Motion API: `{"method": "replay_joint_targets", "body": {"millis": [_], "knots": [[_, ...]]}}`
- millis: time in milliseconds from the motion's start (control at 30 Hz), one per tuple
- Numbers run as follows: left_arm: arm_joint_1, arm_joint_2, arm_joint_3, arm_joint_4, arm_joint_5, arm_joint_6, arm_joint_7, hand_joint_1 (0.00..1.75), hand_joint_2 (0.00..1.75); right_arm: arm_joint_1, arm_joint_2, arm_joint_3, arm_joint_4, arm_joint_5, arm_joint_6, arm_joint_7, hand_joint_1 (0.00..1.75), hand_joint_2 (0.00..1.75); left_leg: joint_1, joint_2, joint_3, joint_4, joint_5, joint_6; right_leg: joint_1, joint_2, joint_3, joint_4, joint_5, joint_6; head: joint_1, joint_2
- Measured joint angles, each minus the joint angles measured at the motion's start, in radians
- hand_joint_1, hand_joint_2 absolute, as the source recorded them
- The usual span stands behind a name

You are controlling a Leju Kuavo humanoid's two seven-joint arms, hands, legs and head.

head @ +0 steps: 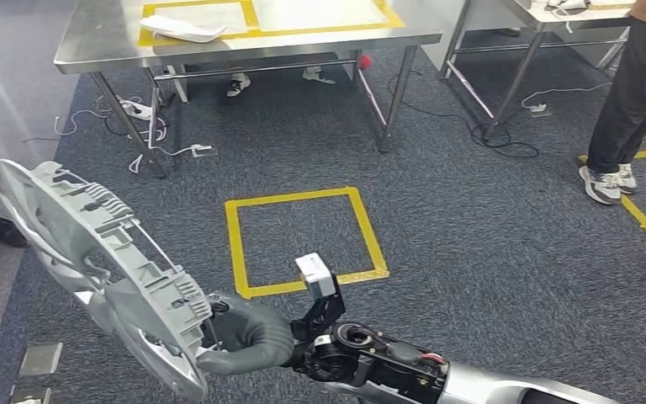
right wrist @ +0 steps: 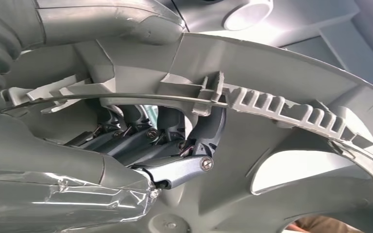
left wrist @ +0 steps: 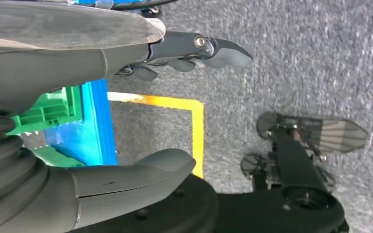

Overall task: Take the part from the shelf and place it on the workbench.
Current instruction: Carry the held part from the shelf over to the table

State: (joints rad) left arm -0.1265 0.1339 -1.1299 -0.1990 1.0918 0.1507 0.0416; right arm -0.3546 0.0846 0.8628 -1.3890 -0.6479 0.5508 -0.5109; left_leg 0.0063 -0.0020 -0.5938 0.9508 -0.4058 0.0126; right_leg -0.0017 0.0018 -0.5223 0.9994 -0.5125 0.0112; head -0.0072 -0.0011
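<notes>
While gripped by the right hand [head: 248, 337], one grey part [head: 92, 261]; left hand [left wrist: 126, 111] fingers apart, seemingly empty.

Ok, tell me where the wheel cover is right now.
In the head view the grey wheel cover is at lower left, held off the carpet by the right hand, left of the yellow taped square and well short of the steel workbench.

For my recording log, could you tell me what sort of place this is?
Probably a robot test lab or workshop: steel workbenches, yellow tape squares marking the grey carpet, loose cables, and a wheel-cover part held in the right hand.
</notes>
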Motion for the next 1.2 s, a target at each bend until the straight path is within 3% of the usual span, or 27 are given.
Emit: {"method": "replay_joint_targets", "body": {"millis": [100,133,167,200,267,300,333,400,500,533,600,667,700,733,767,833,867,967,1033,1067,1133,1167,1200], "knots": [[0.0,0.001,0.0,0.0,0.0,0.0,0.0,0.0,1.75,0.0,0.0,0.0,0.0,-0.001,-0.003,-0.001,1.73,1.75,0.0,0.0,0.017,-0.004,-0.011,0.013,-0.001,0.0,-0.096,0.199,-0.084,0.009,0.016,0.0],[0.0,0.001,0.0,0.0,0.0,0.0,0.0,0.0,1.75,0.002,0.0,0.0,0.0,-0.001,-0.004,-0.001,1.73,1.75,0.0,0.0,0.023,-0.004,-0.015,0.014,-0.001,0.0,-0.13,0.257,-0.097,0.01,0.02,0.0],[0.001,0.001,0.0,0.0,0.0,0.0,0.0,0.0,1.75,0.004,0.0,0.0,0.001,-0.001,-0.005,-0.001,1.73,1.75,-0.001,-0.001,0.03,-0.003,-0.021,0.014,-0.001,0.0,-0.147,0.278,-0.089,0.011,0.022,0.0],[0.002,0.0,0.0,0.0,0.001,0.0,0.0,0.0,1.75,0.005,-0.001,0.0,0.001,-0.002,-0.006,-0.001,1.73,1.75,-0.001,-0.003,0.038,-0.003,-0.027,0.014,-0.001,0.0,-0.145,0.256,-0.059,0.01,0.025,0.0],[0.003,-0.001,0.0,0.0,0.001,0.0,0.0,0.0,1.75,0.005,-0.001,0.0,0.001,-0.003,-0.006,-0.001,1.73,1.75,-0.001,-0.006,0.057,-0.003,-0.039,0.01,0.001,0.001,-0.097,0.123,0.032,0.001,0.033,0.0],[0.003,-0.001,0.0,0.0,0.002,0.0,0.0,0.0,1.75,0.004,-0.001,0.0,0.001,-0.004,-0.006,-0.001,1.73,1.75,-0.003,-0.008,0.063,-0.002,-0.045,0.006,0.003,0.002,-0.069,0.056,0.063,-0.004,0.036,0.0],[0.002,-0.002,0.0,0.0,0.003,0.0,0.0,0.0,1.75,0.002,-0.001,0.0,0.001,-0.006,-0.006,-0.002,1.73,1.75,-0.004,-0.009,0.066,-0.001,-0.049,0.002,0.005,0.002,-0.045,0.008,0.076,-0.009,0.038,0.0],[0.003,-0.003,0.0,0.0,0.006,0.0,0.0,0.0,1.75,0.001,-0.001,0.001,0.001,-0.008,-0.005,-0.004,1.73,1.75,-0.006,-0.008,0.064,0.0,-0.053,-0.005,0.008,0.004,-0.025,-0.026,0.07,-0.014,0.037,0.0],[0.003,-0.001,0.0,0.0,0.011,0.001,0.0,0.0,1.75,-0.001,0.001,0.001,0.001,-0.011,-0.003,-0.006,1.73,1.75,-0.007,-0.006,0.055,0.028,-0.072,-0.019,-0.001,0.004,-0.007,-0.045,0.068,-0.025,0.032,0.0],[0.003,-0.001,0.0,0.0,0.012,0.001,-0.001,0.0,1.75,-0.003,0.002,0.001,0.001,-0.011,-0.002,-0.008,1.73,1.75,-0.006,-0.005,0.033,0.072,-0.092,-0.025,-0.005,0.003,0.0,-0.051,0.068,-0.029,0.028,0.0],[0.004,-0.001,0.0,0.0,0.014,0.001,-0.001,0.0,1.75,-0.006,0.003,0.002,0.001,-0.012,0.0,-0.01,1.73,1.75,0.001,-0.005,-0.051,0.214,-0.142,-0.035,-0.007,0.0,0.007,-0.054,0.062,-0.034,0.015,0.0],[0.008,-0.001,0.0,0.0,0.017,0.001,-0.001,0.0,1.75,-0.005,0.003,0.004,0.003,-0.012,0.002,-0.01,1.73,1.75,0.009,-0.004,-0.125,0.311,-0.153,-0.043,-0.009,-0.001,0.013,-0.054,0.054,-0.034,0.008,0.0],[0.01,0.0,0.0,0.0,0.017,0.002,-0.001,0.0,1.75,-0.004,0.003,0.005,0.004,-0.012,0.003,-0.01,1.73,1.75,0.013,-0.004,-0.134,0.303,-0.129,-0.046,-0.011,0.0,0.019,-0.054,0.049,-0.032,0.005,0.0],[0.011,0.001,0.0,0.0,0.017,0.002,-0.001,0.0,1.75,-0.004,0.003,0.006,0.005,-0.012,0.003,-0.01,1.73,1.75,0.016,-0.004,-0.12,0.252,-0.087,-0.049,-0.014,0.0,0.026,-0.054,0.043,-0.028,0.003,0.0],[0.012,0.001,0.0,0.0,0.018,0.002,-0.001,0.0,1.75,-0.004,0.003,0.007,0.006,-0.012,0.003,-0.01,1.73,1.75,0.02,-0.002,-0.092,0.176,-0.038,-0.053,-0.017,0.001,0.034,-0.053,0.036,-0.022,0.0,0.0],[0.011,0.0,0.0,0.0,0.018,0.002,-0.002,0.0,1.75,-0.006,0.003,0.008,0.006,-0.012,0.004,-0.01,1.73,1.75,0.021,-0.001,-0.035,0.049,0.013,-0.054,-0.016,0.002,0.043,-0.05,0.019,-0.008,-0.009,0.0],[0.011,0.0,0.0,0.0,0.018,0.002,-0.002,0.0,1.75,-0.006,0.003,0.008,0.006,-0.012,0.004,-0.01,1.73,1.75,0.02,-0.002,-0.021,0.021,0.014,-0.049,-0.014,0.003,0.044,-0.051,0.013,-0.002,-0.01,0.0],[0.012,-0.001,0.0,0.0,0.018,0.002,-0.002,0.0,1.75,-0.007,0.004,0.009,0.006,-0.012,0.005,-0.01,1.73,1.75,0.016,-0.007,-0.013,0.017,-0.004,-0.024,-0.014,0.004,0.051,-0.057,0.0,0.014,-0.001,0.0],[0.013,-0.001,0.0,0.0,0.019,0.003,-0.002,0.0,1.75,-0.008,0.004,0.009,0.006,-0.012,0.006,-0.01,1.73,1.75,0.015,-0.007,-0.003,0.015,-0.011,-0.009,-0.018,0.003,0.035,-0.011,-0.028,0.021,0.008,0.0],[0.014,-0.001,0.0,0.0,0.02,0.004,-0.002,0.0,1.75,-0.008,0.004,0.009,0.006,-0.012,0.006,-0.01,1.73,1.75,0.014,-0.006,0.004,0.015,-0.016,-0.002,-0.018,0.002,0.007,0.048,-0.055,0.022,0.014,0.0],[0.014,-0.001,0.0,0.0,0.021,0.007,-0.002,0.0,1.75,-0.007,0.004,0.009,0.007,-0.012,0.008,-0.01,1.73,1.75,0.008,-0.005,0.017,0.015,-0.028,0.007,-0.015,0.002,-0.082,0.207,-0.111,0.02,0.027,0.0],[0.015,-0.001,0.0,0.0,0.021,0.008,-0.002,0.0,1.75,-0.006,0.004,0.009,0.009,-0.012,0.008,-0.01,1.73,1.75,0.004,-0.006,0.025,0.015,-0.035,0.01,-0.013,0.002,-0.119,0.264,-0.118,0.017,0.031,0.0],[0.016,-0.001,0.0,0.0,0.021,0.008,-0.001,0.0,1.75,-0.006,0.004,0.01,0.011,-0.012,0.008,-0.01,1.73,1.75,0.0,-0.007,0.036,0.015,-0.043,0.012,-0.011,0.002,-0.141,0.283,-0.105,0.013,0.034,0.0]]}}
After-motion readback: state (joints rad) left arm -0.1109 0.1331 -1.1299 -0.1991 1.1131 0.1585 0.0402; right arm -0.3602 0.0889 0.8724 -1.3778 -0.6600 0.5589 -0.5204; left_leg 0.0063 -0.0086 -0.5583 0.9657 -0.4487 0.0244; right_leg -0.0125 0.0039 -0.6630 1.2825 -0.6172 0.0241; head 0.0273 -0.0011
